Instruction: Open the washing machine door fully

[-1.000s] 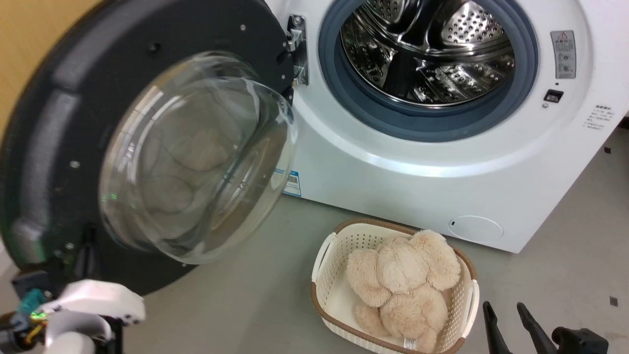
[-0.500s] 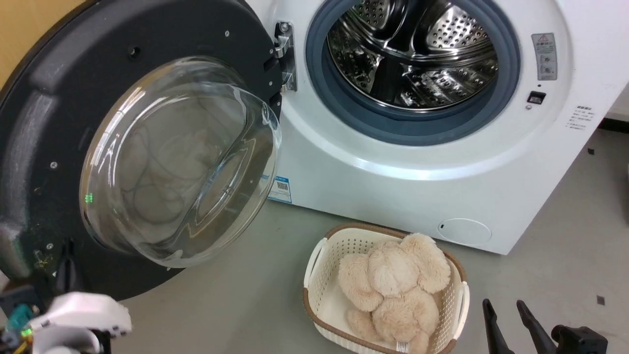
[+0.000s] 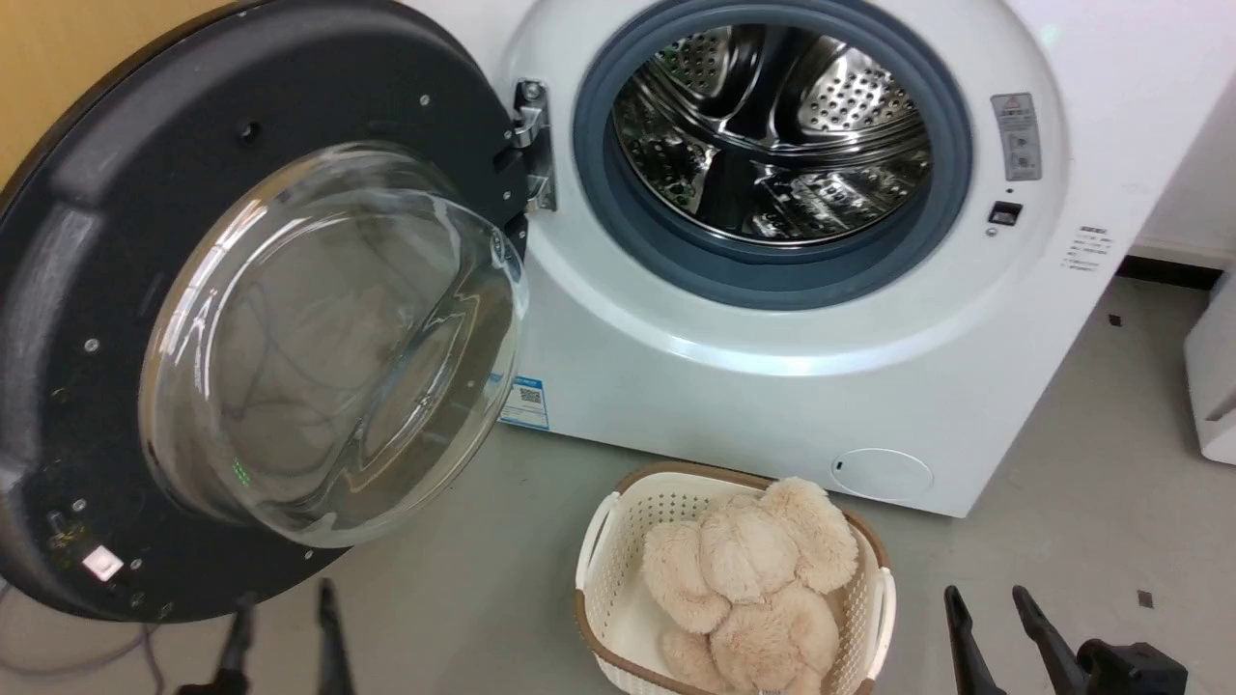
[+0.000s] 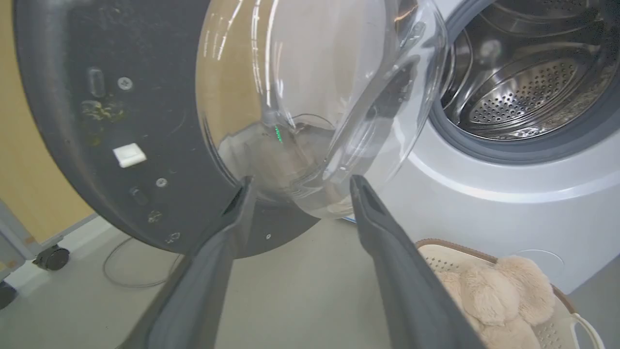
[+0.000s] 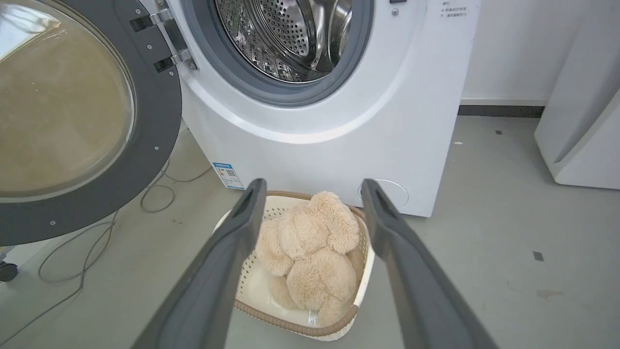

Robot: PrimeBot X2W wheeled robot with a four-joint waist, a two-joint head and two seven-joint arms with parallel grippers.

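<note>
Your left tool (image 4: 301,180) has its fingers spread and grips nothing, with the washing machine door (image 4: 145,97) swung out just ahead of and above its tips. Your right tool (image 5: 314,183), also spread and empty, has the door off to its left. Expect a heavy, rigid door that only pivots on its hinge (image 3: 534,145), glossy and probably slippery, so work the black rim (image 4: 63,121) farthest from the hinge, never the fragile glass bowl (image 4: 315,97).

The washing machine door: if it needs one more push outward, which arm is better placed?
Left, probably. The left gripper, open, sits just below the lower rim of the washing machine door; the right gripper, open, is over by the basket.
</note>
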